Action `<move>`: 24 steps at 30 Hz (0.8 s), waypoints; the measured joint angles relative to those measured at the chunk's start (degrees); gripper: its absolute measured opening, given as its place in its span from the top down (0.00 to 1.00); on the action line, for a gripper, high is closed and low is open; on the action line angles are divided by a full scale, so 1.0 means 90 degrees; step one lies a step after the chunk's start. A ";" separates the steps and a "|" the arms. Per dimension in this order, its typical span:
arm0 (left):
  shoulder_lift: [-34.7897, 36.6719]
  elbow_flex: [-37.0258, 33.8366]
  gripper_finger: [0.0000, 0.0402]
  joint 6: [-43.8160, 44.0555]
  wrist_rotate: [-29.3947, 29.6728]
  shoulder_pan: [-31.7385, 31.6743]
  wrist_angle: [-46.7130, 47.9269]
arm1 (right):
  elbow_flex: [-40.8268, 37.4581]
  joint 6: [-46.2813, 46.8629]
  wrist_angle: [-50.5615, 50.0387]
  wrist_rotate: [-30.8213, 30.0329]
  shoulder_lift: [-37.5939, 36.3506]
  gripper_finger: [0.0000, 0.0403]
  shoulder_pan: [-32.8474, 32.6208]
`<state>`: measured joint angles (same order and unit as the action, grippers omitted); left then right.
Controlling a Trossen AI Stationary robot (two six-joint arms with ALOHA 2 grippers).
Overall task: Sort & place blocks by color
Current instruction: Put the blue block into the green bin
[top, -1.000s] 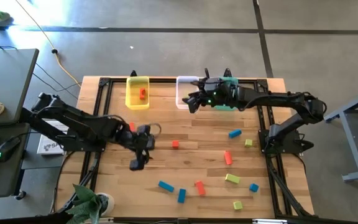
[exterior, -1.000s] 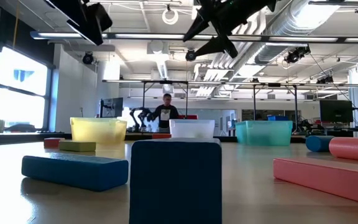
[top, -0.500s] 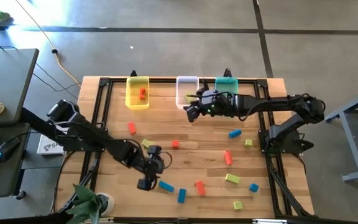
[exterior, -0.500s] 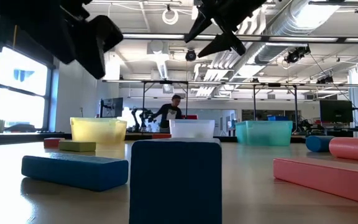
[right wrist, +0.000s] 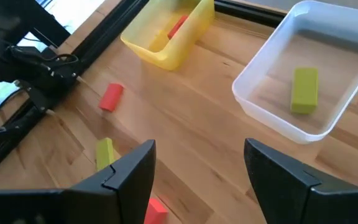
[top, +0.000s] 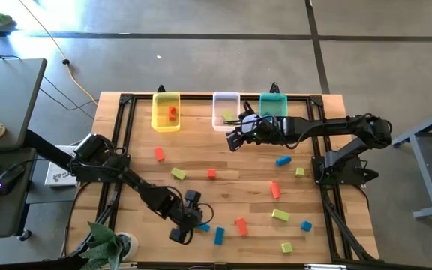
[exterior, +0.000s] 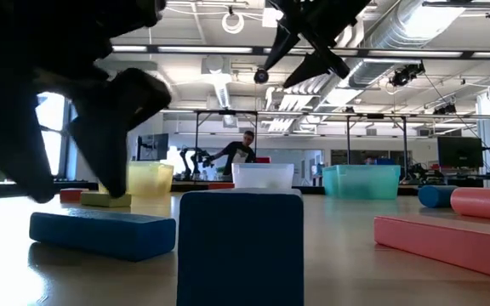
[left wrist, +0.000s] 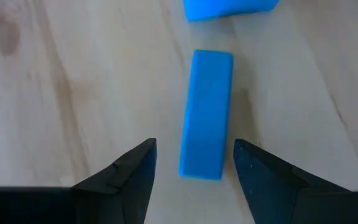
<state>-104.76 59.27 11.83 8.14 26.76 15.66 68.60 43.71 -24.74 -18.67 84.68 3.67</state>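
Two open fingers of the left hand astride a blue block.

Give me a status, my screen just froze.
Left gripper open, straddling a blue bar, not gripping. Right gripper open, empty, near the clear bin. Nothing in the way.

Three bins, about fourteen blocks

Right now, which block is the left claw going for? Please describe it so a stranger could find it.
Start at the table's near edge in the high view, where the left claw hovers open. Between its fingers lies a blue bar, flat on the wood. A second blue block sits just beside it, but that one lies outside the claw.
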 joint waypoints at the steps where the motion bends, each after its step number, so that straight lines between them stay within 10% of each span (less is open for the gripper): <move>1: -0.0086 0.0017 0.50 0.0000 -0.0004 0.0020 -0.0193 | 0.0000 0.0001 -0.0060 -0.0002 0.0000 0.43 -0.0013; 12: -0.0482 0.0029 0.52 0.0163 0.0116 0.0100 -0.0365 | 0.0000 0.0161 -0.0253 -0.0069 0.0002 0.43 -0.0102; 19: -0.0505 0.0039 0.80 0.0164 0.0088 0.0084 -0.0393 | 0.0000 0.0157 -0.0320 -0.0034 0.0002 0.43 -0.0113; 24: -0.0456 0.0031 0.82 0.0048 0.0140 -0.0064 -0.0362 | 0.0000 0.0148 -0.0317 0.0266 0.0002 0.43 -0.0086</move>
<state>-108.86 59.55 12.26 9.41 26.18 12.40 68.60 45.05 -27.59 -16.27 84.71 2.90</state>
